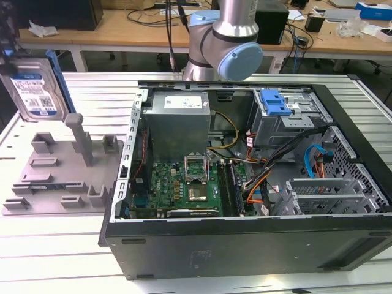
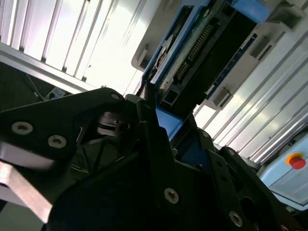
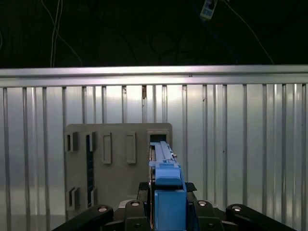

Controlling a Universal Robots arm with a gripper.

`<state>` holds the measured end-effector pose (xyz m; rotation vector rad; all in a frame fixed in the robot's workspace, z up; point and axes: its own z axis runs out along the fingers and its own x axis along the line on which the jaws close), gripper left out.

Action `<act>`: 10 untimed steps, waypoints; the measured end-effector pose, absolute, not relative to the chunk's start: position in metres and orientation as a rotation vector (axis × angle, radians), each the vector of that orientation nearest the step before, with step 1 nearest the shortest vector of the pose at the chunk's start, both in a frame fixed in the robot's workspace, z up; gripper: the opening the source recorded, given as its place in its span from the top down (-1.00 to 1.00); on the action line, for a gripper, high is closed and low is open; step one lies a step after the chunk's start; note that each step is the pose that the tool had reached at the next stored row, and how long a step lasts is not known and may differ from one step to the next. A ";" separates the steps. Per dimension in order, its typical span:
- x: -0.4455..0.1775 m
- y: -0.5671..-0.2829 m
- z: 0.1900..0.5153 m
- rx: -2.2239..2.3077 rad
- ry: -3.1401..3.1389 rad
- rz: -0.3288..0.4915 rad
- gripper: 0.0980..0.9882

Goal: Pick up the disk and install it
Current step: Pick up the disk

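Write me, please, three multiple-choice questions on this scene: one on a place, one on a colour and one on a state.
1. Where is the disk?
A. In the computer case's drive bay.
B. Raised over the grey fixture, at the exterior view's left.
C. Flat on the wooden desk.

2. What colour is the disk's carrier bracket?
A. Red.
B. Yellow.
C. Blue.

3. How is the gripper?
A. Shut on the disk.
B. Open, far from the disk.
C. Shut on a cable.

Answers:
1 B: the exterior view shows the disk up above the fixture.
2 C: both wrist views show blue plastic along the disk.
3 A: in the first wrist view the gripper closes on the bracket from both sides, and in the exterior view the disk hangs clear of the fixture.
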<state>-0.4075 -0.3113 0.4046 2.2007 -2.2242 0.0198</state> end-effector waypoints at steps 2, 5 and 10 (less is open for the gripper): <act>-0.407 -0.311 0.414 2.201 -2.224 0.020 0.40; -0.407 -0.311 0.431 2.201 -2.224 0.020 0.40; -0.407 -0.311 0.459 2.201 -2.224 0.020 0.40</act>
